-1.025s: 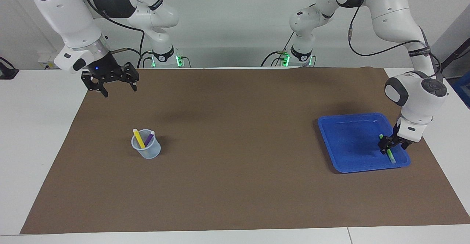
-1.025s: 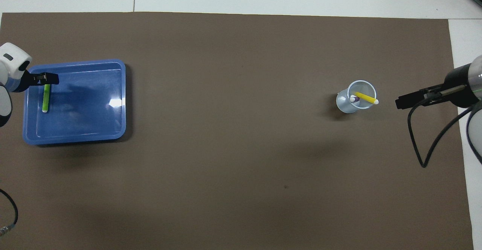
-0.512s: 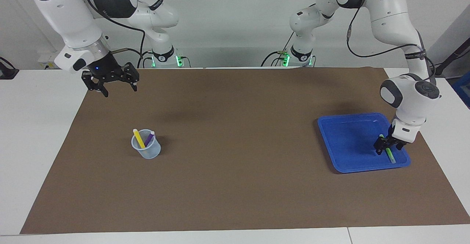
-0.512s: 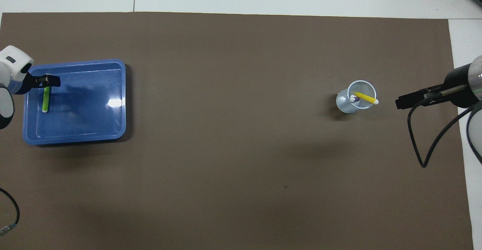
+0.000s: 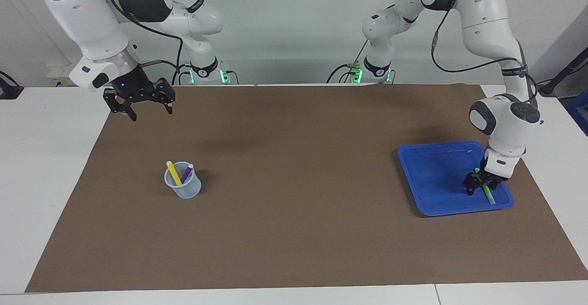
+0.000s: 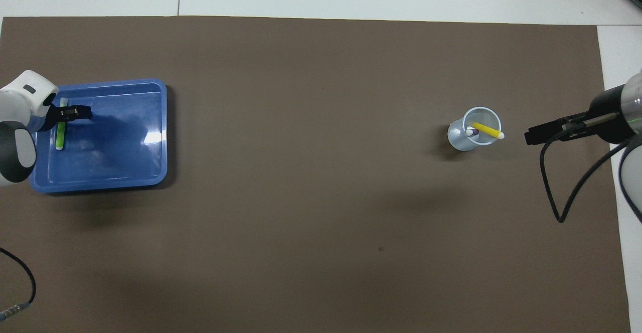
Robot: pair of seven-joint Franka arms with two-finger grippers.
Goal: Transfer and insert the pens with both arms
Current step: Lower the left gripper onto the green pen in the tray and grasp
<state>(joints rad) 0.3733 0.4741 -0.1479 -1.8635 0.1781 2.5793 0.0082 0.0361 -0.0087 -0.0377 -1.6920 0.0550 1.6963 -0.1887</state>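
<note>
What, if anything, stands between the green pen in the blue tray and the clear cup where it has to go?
Nothing visible does. Only bare brown mat lies between the blue tray, where the left gripper is down at the green pen, and the clear cup. The right gripper waits, raised.

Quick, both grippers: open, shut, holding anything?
Left gripper: low in the blue tray, straddling the green pen; still mostly open, closing, not yet holding it.
Right gripper: open, empty, waiting in the air.
</note>
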